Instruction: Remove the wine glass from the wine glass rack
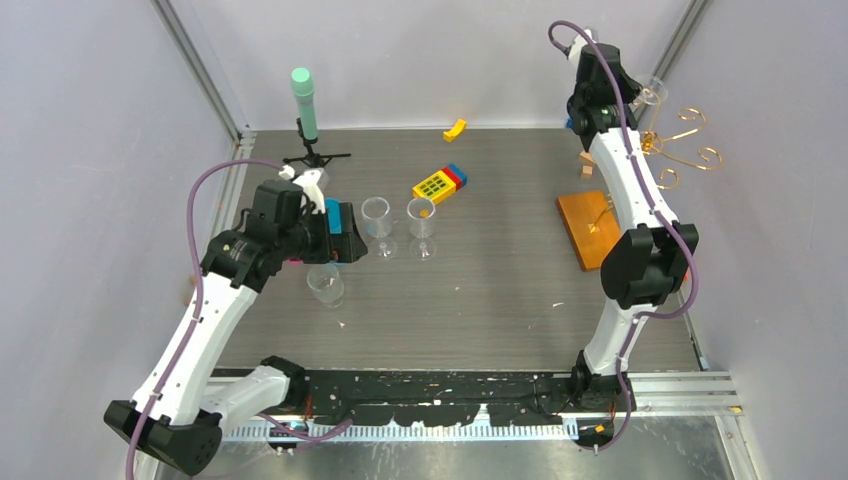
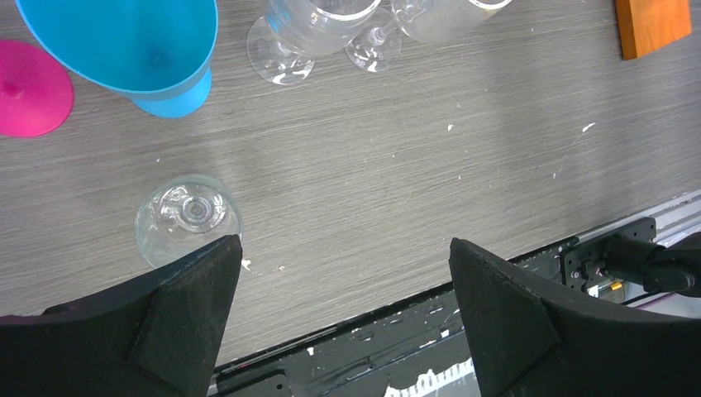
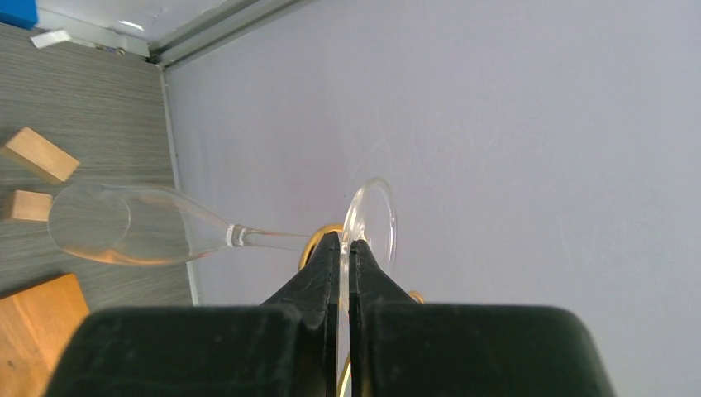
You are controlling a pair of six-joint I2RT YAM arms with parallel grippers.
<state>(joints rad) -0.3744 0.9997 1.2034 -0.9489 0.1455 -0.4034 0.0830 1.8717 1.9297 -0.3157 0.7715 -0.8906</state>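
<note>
Nearest, at left: left gripper (image 2: 344,241), blunt black wedge fingers (image 2: 190,314) spread wide with nothing between, above a streaked grey wood-grain table (image 2: 397,165). Just beside one finger, a clear stemmed cup (image 2: 188,217), seen end-on. Farther right: rack (image 1: 592,230), flat orange-brown wood at the bottom, thin gold wire curling at the top. Far right corner: right gripper (image 3: 345,244) clenched on the glass (image 3: 124,223) at its foot end, close against gold wire. Clear, thin-walled, slender; long axis across the wrist view, bowl left, round foot right.
</note>
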